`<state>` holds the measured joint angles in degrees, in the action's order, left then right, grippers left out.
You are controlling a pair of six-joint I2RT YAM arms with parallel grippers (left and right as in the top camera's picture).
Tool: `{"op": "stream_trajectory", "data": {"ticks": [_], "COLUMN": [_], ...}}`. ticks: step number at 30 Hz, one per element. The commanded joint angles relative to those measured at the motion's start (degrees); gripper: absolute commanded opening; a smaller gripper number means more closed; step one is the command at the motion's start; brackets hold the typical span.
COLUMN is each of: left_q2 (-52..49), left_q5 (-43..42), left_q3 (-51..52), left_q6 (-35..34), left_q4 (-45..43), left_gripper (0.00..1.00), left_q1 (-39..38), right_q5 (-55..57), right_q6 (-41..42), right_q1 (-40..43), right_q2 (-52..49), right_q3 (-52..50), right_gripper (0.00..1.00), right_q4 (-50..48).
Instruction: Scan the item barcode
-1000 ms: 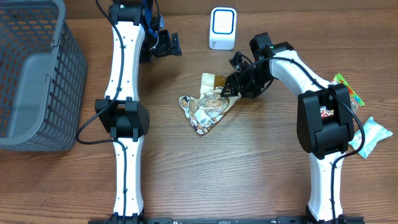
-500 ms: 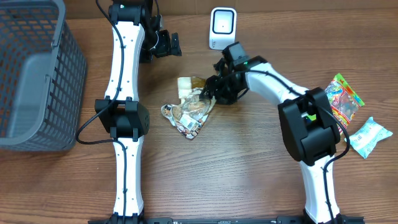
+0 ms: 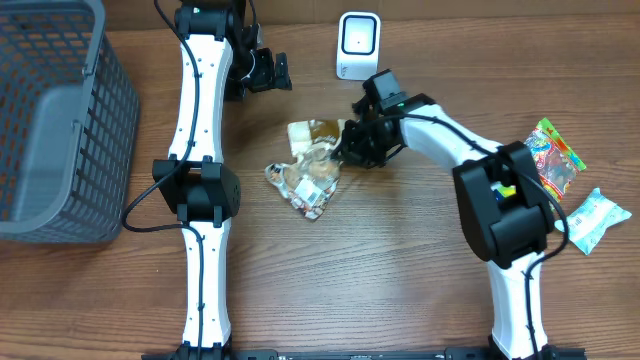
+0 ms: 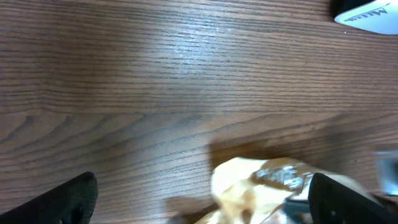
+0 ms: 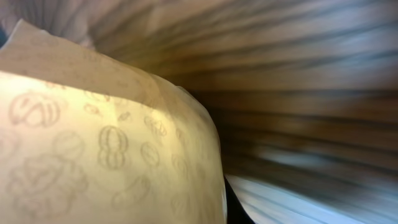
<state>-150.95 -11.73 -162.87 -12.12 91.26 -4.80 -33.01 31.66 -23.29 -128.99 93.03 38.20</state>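
The item is a crumpled beige snack bag (image 3: 305,172) with printed pictures, lying mid-table below the white barcode scanner (image 3: 358,45). My right gripper (image 3: 344,148) is shut on the bag's right upper edge. In the right wrist view the beige bag (image 5: 93,143) with faint nut drawings fills the left half, and the rest is blurred. My left gripper (image 3: 262,70) hangs open at the back, left of the scanner, holding nothing. In the left wrist view the bag's top (image 4: 261,186) shows between the wide-apart fingers (image 4: 74,199), with a corner of the scanner (image 4: 367,9) at the top right.
A grey mesh basket (image 3: 50,120) stands at the left edge. At the far right lie a colourful candy bag (image 3: 552,155) and a white-and-blue packet (image 3: 590,220). Bare wooden tabletop (image 3: 360,280) lies in front.
My right gripper has closed on the snack bag. The bag was pulled left across the table, then came back slightly right. The left arm has stayed still.
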Motion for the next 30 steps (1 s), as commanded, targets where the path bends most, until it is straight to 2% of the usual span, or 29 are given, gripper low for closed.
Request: {"op": "stream_trajectory", "data": {"ticks": [1,8,10,16,20,30], "left_q2": [2.21,2.21,2.21,2.21,2.21,2.21], "left_q5": [0.15,0.15,0.15,0.15,0.15,0.15], "left_q3": [-1.11,-1.11,-1.11,-1.11,-1.11,-1.11], "left_q6": [-0.35,-0.35,-0.35,-0.35,-0.35,-0.35], "left_q4": [-0.02,-0.02,-0.02,-0.02,-0.02,-0.02], "left_gripper": [1.00,1.00,1.00,1.00,1.00,1.00], "left_q1": [-0.09,-0.09,-0.09,-0.09,-0.09,-0.09], "right_q5": [12.28,41.09,51.76,69.57,75.69,76.11], "right_q6": [-3.98,-9.68,-10.58,-14.53,-20.26,-40.02], "right_q1": [1.03,-2.08,-3.78,-5.97,-5.95,-5.57], "right_q2": [9.79,21.57,22.27,21.59,20.20,8.46], "right_q3": [-0.28,-0.28,-0.28,-0.42,-0.42,-0.42], "right_gripper": [0.04,0.04,0.04,0.04,0.04,0.04], "right_q4": [-1.07,-5.57,-7.91,-16.83,-27.36,-56.52]}}
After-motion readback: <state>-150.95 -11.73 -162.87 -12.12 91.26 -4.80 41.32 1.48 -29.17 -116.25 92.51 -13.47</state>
